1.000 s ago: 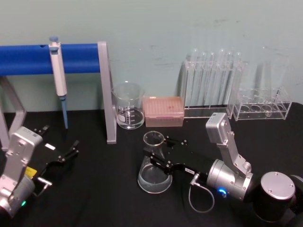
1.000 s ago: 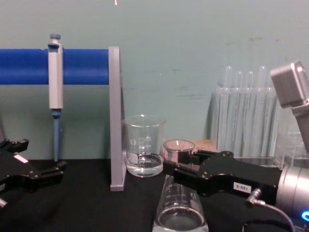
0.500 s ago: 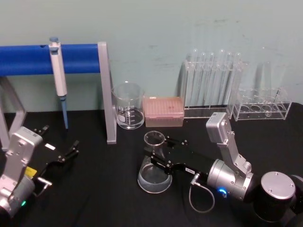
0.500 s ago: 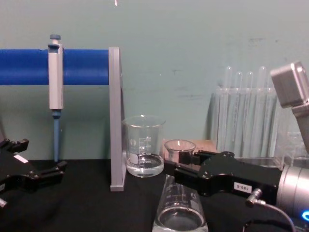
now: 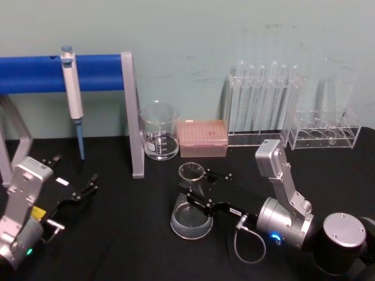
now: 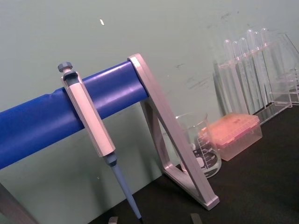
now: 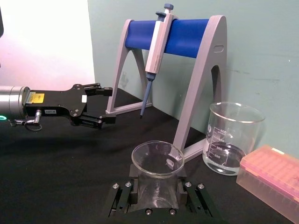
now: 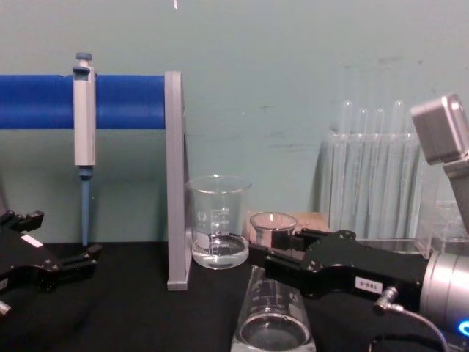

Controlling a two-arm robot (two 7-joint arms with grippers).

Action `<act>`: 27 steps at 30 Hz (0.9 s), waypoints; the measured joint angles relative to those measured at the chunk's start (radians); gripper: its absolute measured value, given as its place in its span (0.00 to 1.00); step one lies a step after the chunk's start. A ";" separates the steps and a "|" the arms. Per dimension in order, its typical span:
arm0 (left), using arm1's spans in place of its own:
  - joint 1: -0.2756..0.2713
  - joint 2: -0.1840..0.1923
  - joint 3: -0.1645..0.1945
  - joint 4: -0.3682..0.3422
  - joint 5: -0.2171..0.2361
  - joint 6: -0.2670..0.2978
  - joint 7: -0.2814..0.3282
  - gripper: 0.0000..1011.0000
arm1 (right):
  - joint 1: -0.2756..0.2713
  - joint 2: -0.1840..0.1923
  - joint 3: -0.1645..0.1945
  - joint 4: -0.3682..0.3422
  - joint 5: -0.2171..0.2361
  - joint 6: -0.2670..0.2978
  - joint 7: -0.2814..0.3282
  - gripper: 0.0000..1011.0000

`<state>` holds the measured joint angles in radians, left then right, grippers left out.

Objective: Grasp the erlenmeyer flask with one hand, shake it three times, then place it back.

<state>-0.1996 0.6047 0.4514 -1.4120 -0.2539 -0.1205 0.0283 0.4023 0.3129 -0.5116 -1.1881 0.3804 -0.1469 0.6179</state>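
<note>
Erlenmeyer flask (image 5: pixel 191 205) first: my right gripper (image 5: pixel 193 192) has its two black fingers pressed against the narrow glass neck, one on each side, just under the flared rim. From the right wrist view I look at a slant down into the round mouth, with the finger pads (image 7: pixel 181 187) hugging the neck. Its wide conical base sits low over the matte black table (image 5: pixel 117 234); I cannot tell whether it touches the surface. Faint white graduation marks show on the clear wall in the chest view.

Behind the flask stands a straight-walled glass beaker (image 5: pixel 159 130) holding a little clear liquid, and just beside it a pink translucent tip box (image 5: pixel 202 138). Farther right, clear plastic racks hold tall test tubes (image 5: pixel 263 99). To the left, a grey metal stand with a blue padded bar (image 5: pixel 35 73) carries a grey pipette (image 5: pixel 72 93) hanging tip down.

My left gripper (image 5: pixel 76 184) is parked low at the table's left side, its black fingers spread and holding nothing, well apart from the flask.
</note>
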 joint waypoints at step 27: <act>0.000 0.000 0.000 0.000 0.000 0.000 0.000 0.99 | 0.000 0.000 0.000 0.000 -0.002 0.001 0.000 0.99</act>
<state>-0.1995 0.6047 0.4514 -1.4120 -0.2539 -0.1206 0.0283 0.4023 0.3128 -0.5116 -1.1878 0.3785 -0.1460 0.6181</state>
